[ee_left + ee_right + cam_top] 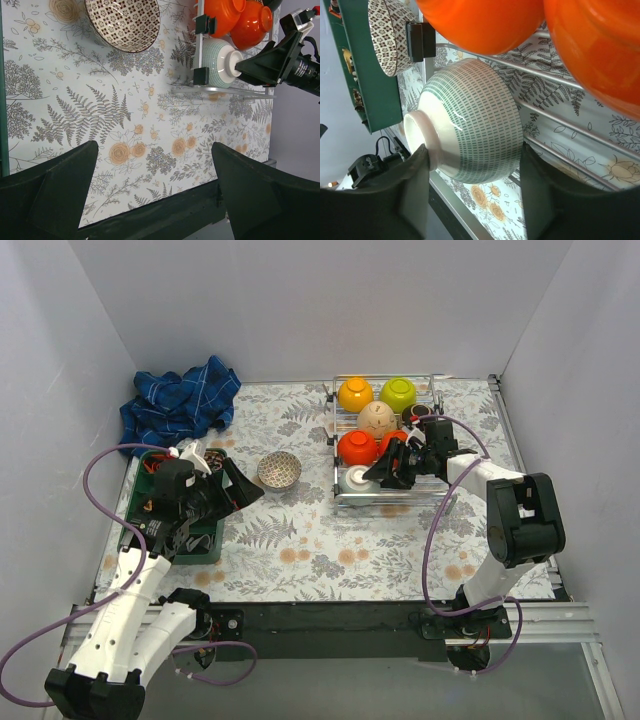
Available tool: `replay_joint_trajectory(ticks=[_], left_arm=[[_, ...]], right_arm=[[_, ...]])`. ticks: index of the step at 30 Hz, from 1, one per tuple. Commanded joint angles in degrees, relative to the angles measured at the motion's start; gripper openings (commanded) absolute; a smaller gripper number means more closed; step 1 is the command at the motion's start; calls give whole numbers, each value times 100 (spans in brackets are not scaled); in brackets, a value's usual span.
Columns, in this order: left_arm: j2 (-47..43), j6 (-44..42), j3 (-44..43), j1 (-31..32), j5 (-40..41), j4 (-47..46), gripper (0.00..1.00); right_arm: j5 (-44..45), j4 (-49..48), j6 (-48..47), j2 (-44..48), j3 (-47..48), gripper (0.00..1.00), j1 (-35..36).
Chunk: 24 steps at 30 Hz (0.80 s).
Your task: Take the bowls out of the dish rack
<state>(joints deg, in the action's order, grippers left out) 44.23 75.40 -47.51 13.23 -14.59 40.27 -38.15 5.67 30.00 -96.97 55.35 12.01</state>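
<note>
The dish rack [338, 440] stands at the right and holds an orange-yellow bowl [355, 393], a lime green bowl [398, 393], a speckled beige bowl [377, 418], a dark brown bowl [415, 412] and two red-orange bowls [480, 25] [600, 45]. The pale blue-green bowl [470, 125] sits upside down at the rack's front. My right gripper [474, 165] is shut on it, one finger on the foot ring, the other at the rim. The white patterned bowl [279, 470] sits upright on the table. My left gripper [154, 155] is open and empty above the floral table.
A green compartment tray [205, 540] sits under the left arm at the table's left edge. A blue checked cloth [180, 405] lies crumpled at the back left. White walls enclose the table on three sides.
</note>
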Motion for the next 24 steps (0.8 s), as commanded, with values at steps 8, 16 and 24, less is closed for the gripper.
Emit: replay_joint_trajectory(ticks=[8,16,24], left_arm=[[-125,-69,-4,-5,-158,-10,98],[-142,-86,22,-5,-176,-54,98],[-46,-95,48,-5,-97,-37,98]], right_arm=[[686,435,-583,784,54,12,21],[1266,865,-1276,1443,283,1,21],[2293,1463,-2181,2059,783,1,389]])
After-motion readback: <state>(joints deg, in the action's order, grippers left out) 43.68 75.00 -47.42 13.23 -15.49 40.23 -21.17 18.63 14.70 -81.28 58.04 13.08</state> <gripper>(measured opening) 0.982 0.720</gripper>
